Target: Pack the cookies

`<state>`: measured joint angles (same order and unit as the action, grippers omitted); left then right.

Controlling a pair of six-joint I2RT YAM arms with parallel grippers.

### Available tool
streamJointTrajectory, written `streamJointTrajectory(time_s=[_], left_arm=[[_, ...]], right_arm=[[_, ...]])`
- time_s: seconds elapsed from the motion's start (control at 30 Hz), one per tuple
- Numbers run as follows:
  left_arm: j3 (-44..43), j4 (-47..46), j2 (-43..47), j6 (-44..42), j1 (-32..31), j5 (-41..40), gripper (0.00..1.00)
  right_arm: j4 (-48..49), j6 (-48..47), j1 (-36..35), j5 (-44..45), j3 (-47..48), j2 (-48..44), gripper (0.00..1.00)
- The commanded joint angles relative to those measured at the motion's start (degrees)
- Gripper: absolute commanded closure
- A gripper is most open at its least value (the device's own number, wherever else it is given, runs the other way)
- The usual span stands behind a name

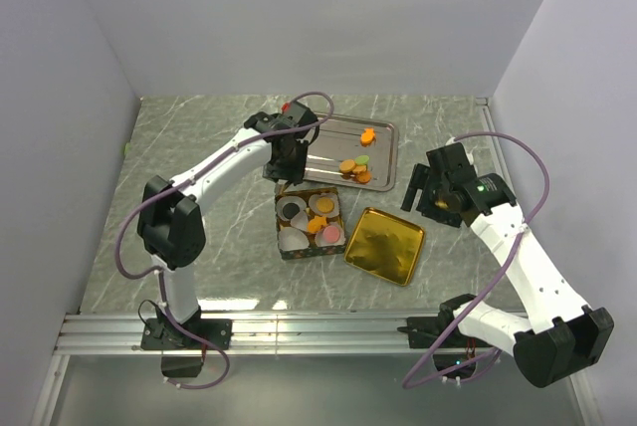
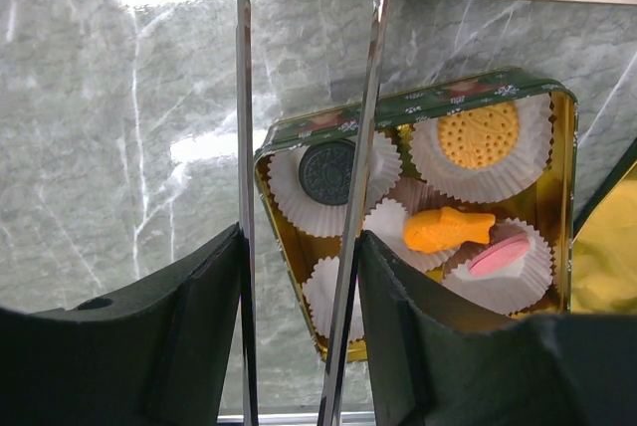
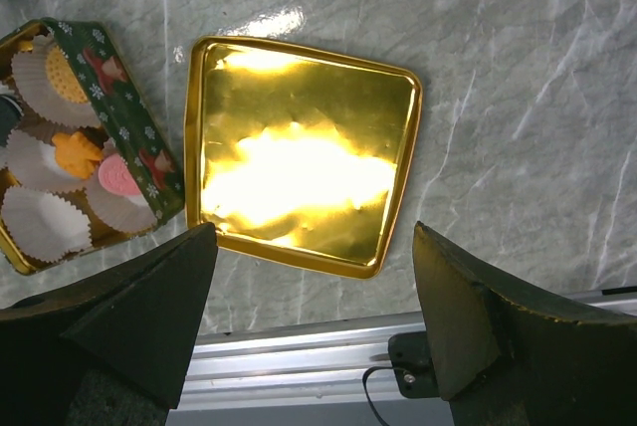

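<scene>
Between a steel tray [image 1: 386, 147] and an open green biscuit tin [image 2: 418, 100], the left gripper [image 2: 299, 237] hangs over a grey marbled table [image 1: 214, 237]. Its jaws are clenched on a pair of long metal tongs [image 2: 244, 98], with one blade lying against each finger. The blades stand apart and nothing is between them.

The cookies [image 1: 354, 167] lie in two places. A loose cluster, orange with one green, sits on the tray, and a single orange one lies farther back on it. Others are already packed in white paper cups [image 2: 333, 297] inside the tin: a dark sandwich cookie [image 2: 326, 172], a round orange biscuit [image 2: 480, 134], an orange fish-shaped cookie [image 2: 448, 229] and a pink cookie [image 2: 498, 255]. At least one cup looks empty.

In the left wrist view the tongs' long axis runs from the tin toward the tray. Their tips reach the tray's near rim at the top edge of the picture, where a sliver of orange shows just beyond. From above, the loose cluster lies to the right of the left gripper, near it but not between the blades. The next pickup probably depends on bringing the tips across onto the tray and over that cluster.

The right gripper [image 3: 315, 237] is well apart from the tray, hovering over the tin's gold lid [image 3: 299, 98], which lies inside-up just beside the tin. Its jaws are spread wide and hold nothing. Both arms are about equally near to the loose cookies.
</scene>
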<state>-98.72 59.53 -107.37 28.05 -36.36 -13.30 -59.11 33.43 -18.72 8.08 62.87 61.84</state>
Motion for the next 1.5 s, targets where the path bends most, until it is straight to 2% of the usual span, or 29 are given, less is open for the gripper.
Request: streamJointTrajectory(time_s=[0.0,0.8,1.1,1.47], left_arm=[[-2.18,-2.13,-0.38,-0.98,0.94,1.69,0.47],[0.98,-3.45,-2.23,-0.9,3.4,5.57,0.5],[2.39,-3.37,-2.05,-1.42,3.58,5.83,0.59],[-5.16,-1.0,-2.58,-1.33,3.66,5.57,0.61]], right_arm=[[1.19,0.67,0.26,0.71,-0.47,-1.55,0.14],[1.28,-1.0,0.35,0.54,1.46,1.79,0.14],[1.28,-1.97,0.35,0.01,3.84,4.07,0.14],[1.54,-2.23,0.35,-0.43,5.25,5.22,0.14]])
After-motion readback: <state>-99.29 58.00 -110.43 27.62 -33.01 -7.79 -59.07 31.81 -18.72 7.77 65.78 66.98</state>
